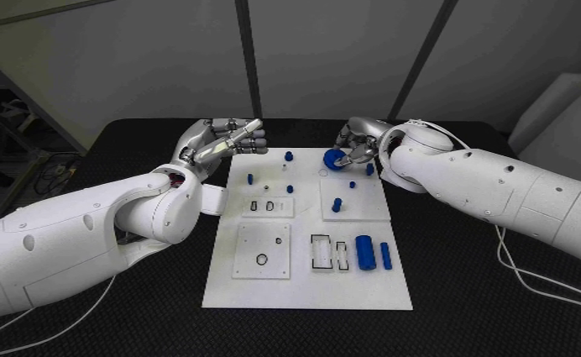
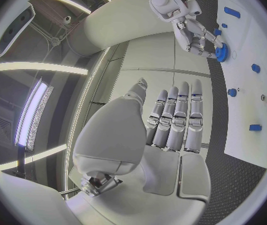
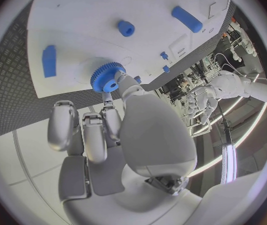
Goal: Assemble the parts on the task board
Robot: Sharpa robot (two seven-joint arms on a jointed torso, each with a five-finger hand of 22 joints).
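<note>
My right hand (image 3: 118,130) pinches a blue gear (image 3: 106,77) between thumb and fingertips, holding it at the far right part of the task board (image 1: 309,286), just off the white surface. My left hand (image 2: 171,120) holds nothing, its fingers straight and lying side by side, raised beside the board's far left corner. Small blue pegs (image 1: 337,204) stand mid-board; a blue cylinder (image 1: 364,254) lies nearer me
</note>
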